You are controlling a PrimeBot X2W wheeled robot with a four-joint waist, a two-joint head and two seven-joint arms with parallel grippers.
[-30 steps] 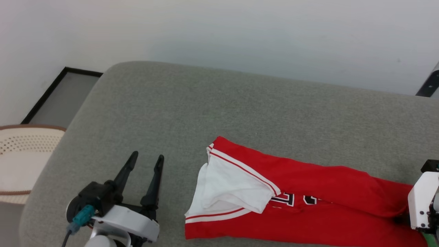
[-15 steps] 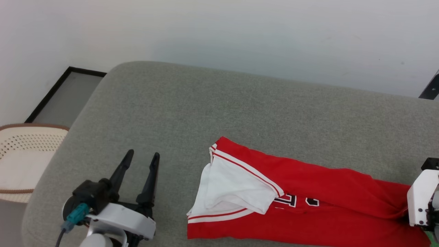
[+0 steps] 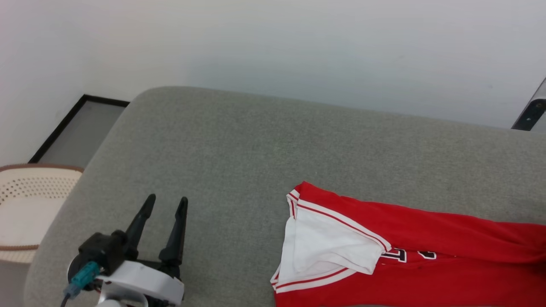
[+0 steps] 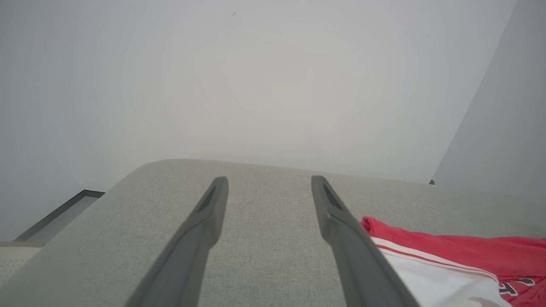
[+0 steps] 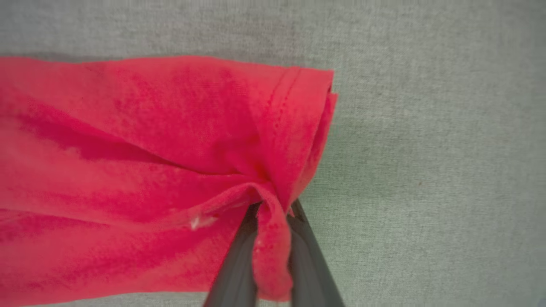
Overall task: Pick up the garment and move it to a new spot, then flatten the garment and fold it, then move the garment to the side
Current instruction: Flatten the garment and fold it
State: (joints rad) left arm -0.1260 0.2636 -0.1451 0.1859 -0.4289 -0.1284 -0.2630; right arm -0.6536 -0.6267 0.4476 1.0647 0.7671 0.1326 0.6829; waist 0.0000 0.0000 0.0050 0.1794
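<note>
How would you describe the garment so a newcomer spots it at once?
Find the broad grey cushion below the white wall, then look to its near right part. The garment lies there, bright red with a white sleeve, striped trim and black lettering, its hem pinched by the right gripper.

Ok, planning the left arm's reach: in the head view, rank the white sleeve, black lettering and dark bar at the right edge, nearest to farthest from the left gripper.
1. white sleeve: to the right of the left gripper, at the near end of the garment.
2. black lettering: further right, just past the sleeve.
3. dark bar: far right edge, well back.
</note>
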